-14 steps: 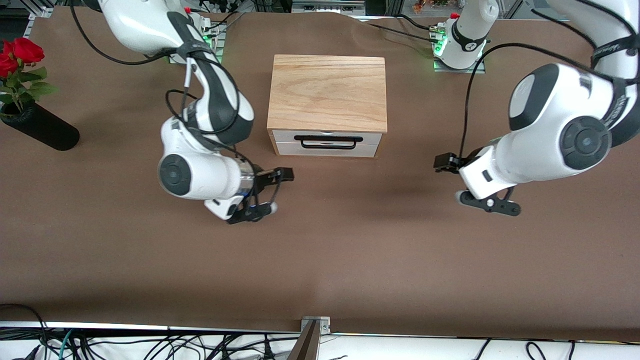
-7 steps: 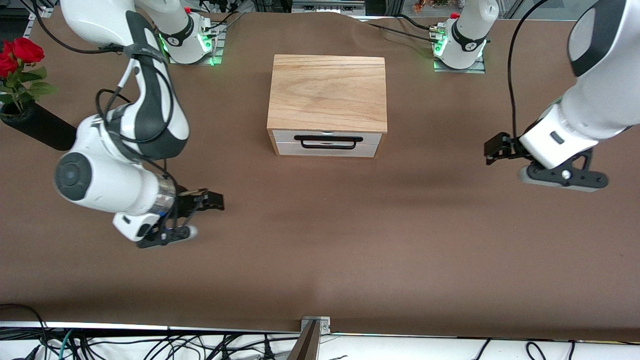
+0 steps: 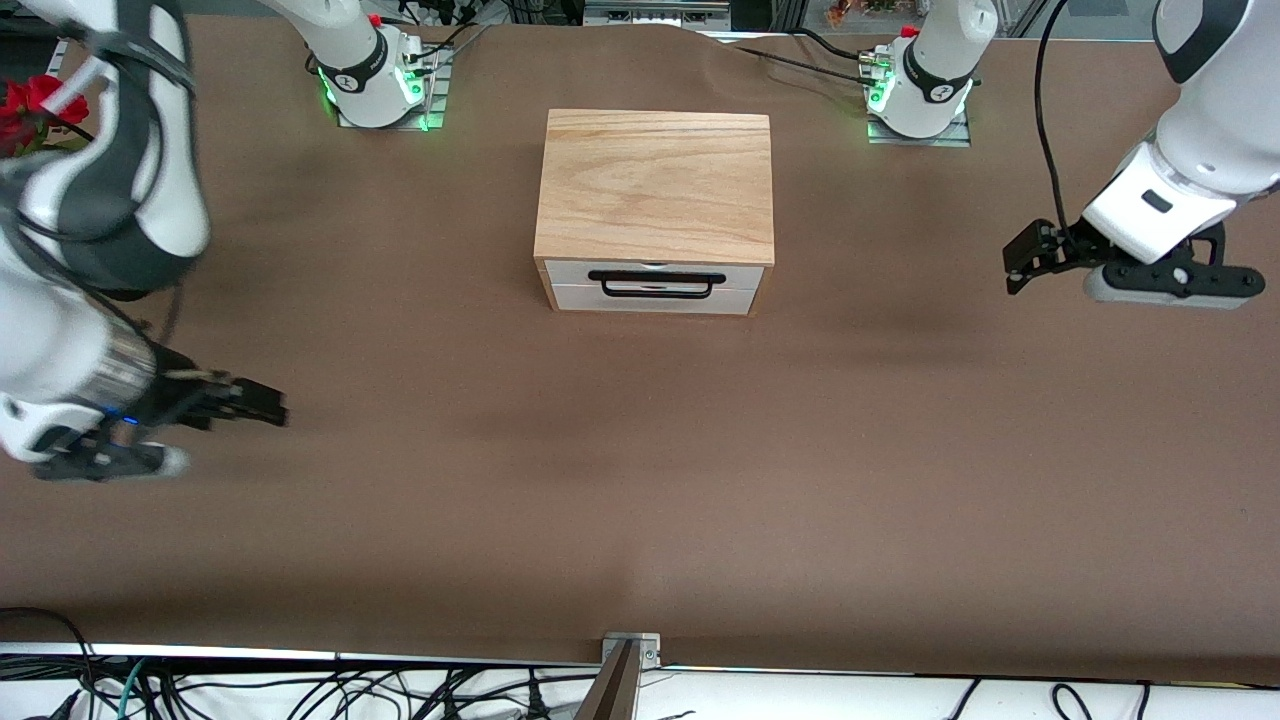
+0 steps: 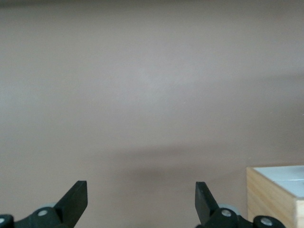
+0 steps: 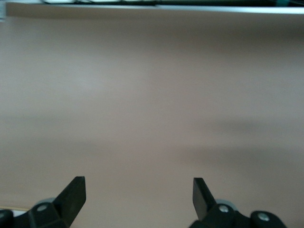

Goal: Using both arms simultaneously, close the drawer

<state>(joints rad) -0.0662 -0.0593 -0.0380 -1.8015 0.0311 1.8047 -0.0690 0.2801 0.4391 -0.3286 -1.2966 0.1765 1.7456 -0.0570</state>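
Observation:
The drawer [image 3: 652, 298] sits pushed into the wooden box [image 3: 655, 185], its white front flush with the box and its black bar handle [image 3: 655, 284] facing the front camera. My left gripper [image 3: 1022, 262] is open and empty over the bare table toward the left arm's end, well away from the box. My right gripper [image 3: 262, 404] is open and empty over the table toward the right arm's end. The left wrist view shows open fingers [image 4: 76, 195] and a corner of the box [image 4: 273, 197]. The right wrist view shows open fingers [image 5: 75, 192] over bare brown cloth.
Red roses [image 3: 35, 95] show at the right arm's end, mostly hidden by the right arm. The arm bases [image 3: 375, 75] [image 3: 920, 85] stand along the table's back edge. A metal bracket [image 3: 630, 648] sits on the front edge.
Both arms have swung outward from in front of the box toward their own ends of the table. The drawer has not moved.

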